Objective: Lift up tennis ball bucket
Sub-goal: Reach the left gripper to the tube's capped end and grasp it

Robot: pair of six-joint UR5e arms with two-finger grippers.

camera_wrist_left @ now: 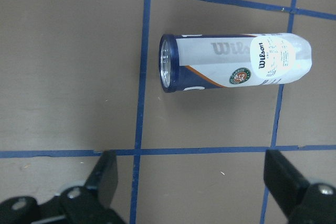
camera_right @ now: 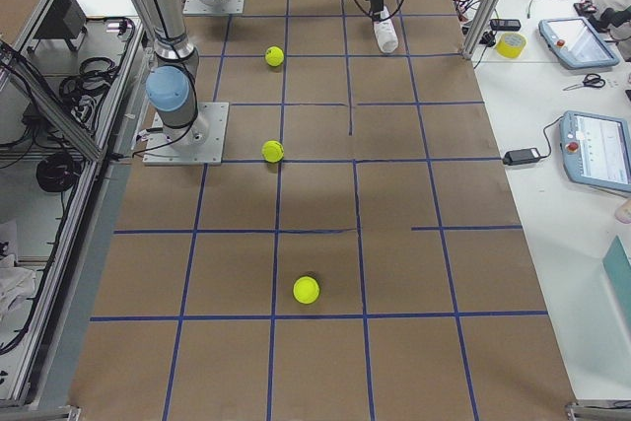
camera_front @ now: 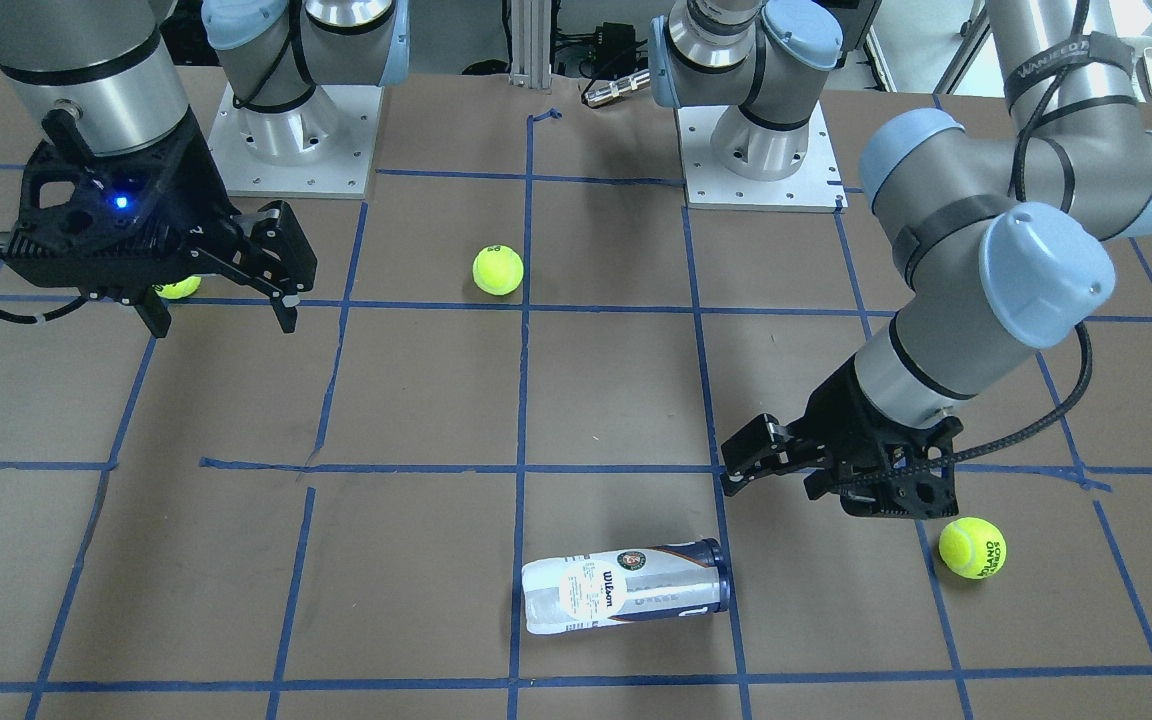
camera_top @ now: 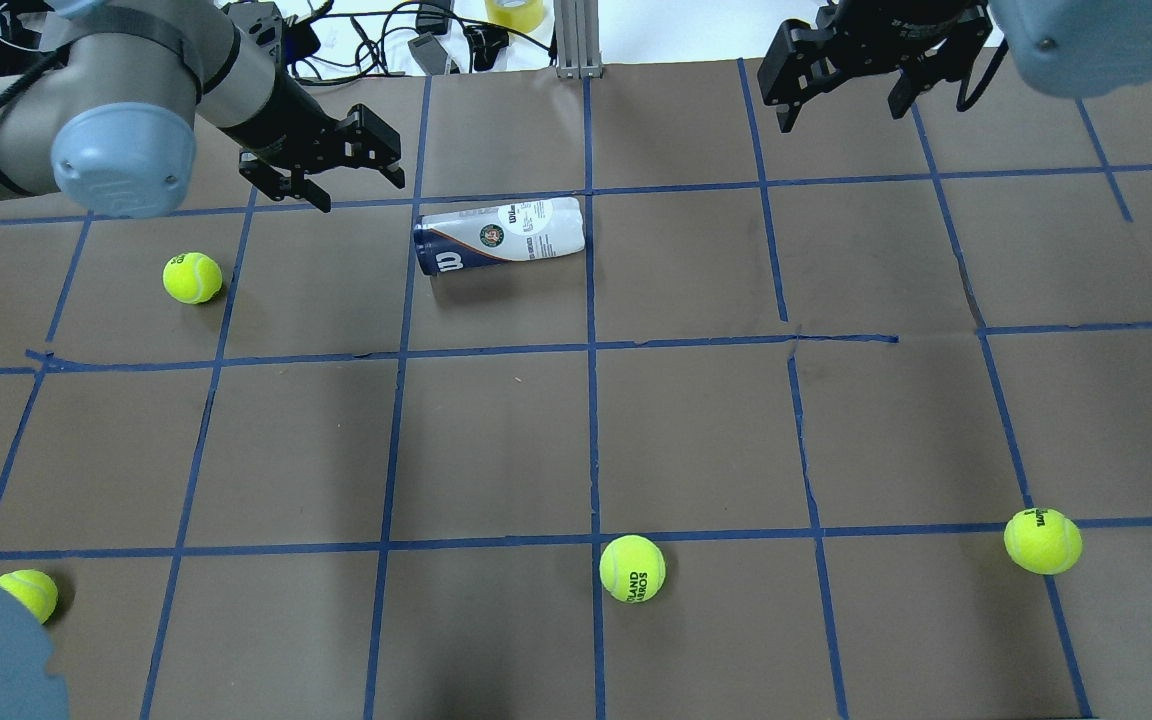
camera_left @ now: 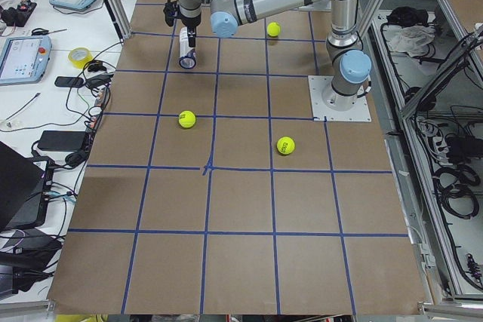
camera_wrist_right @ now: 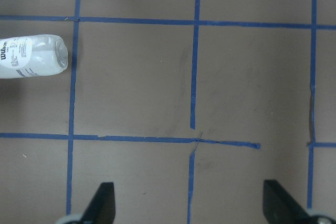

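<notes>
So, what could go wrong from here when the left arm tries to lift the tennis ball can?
The clear-plastic cylindrical tennis ball can lies on its side, so a touch from one finger may roll it away. The open left gripper hangs beside the can's rim end, not over its body; closing there may miss. A loose yellow-green tennis ball lies near that arm and may be knocked.

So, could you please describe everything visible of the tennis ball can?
The slim clear-plastic tennis ball can lies on its side on the brown paper-covered table, its dark blue rim toward the robot's left. A white and navy Wilson label with a round green emblem wraps it. No balls show through its clear end. Only the table touches it.
</notes>
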